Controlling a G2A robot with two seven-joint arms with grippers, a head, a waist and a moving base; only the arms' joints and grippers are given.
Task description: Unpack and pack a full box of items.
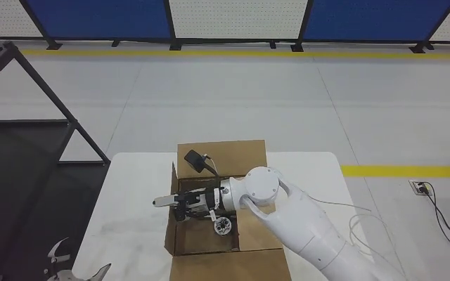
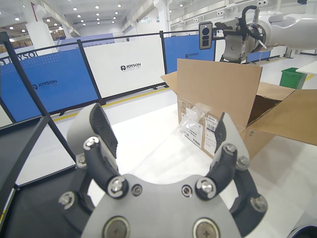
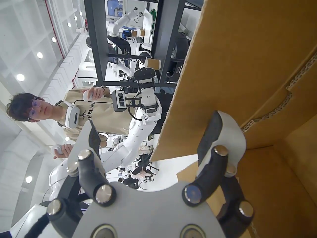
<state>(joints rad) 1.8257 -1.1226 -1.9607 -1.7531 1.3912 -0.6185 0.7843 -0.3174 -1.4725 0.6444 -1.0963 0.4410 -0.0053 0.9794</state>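
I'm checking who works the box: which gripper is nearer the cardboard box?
Right. The right gripper straddles a flap of the cardboard box; the left gripper sits apart, facing it.

a large, bright robotics test hall, industrial rather than a home or a shop. the work area is fenced off by a row of blue partition panels [image 1: 98, 17] and white perforated panels [image 1: 239, 17] on black feet. a yellow line [image 1: 211, 52] runs along the pale, glossy floor [image 1: 211, 98]. the high white ceiling carries rows of round lights [image 2: 96, 7] between thick white columns [image 2: 37, 29]. a white work table [image 1: 133, 204] holds an open cardboard box [image 1: 221, 151], beside a black metal rack [image 1: 35, 175]. a green bin [image 2: 289, 77] stands further off. another white robot arm [image 3: 118, 23] stands in the hall behind.
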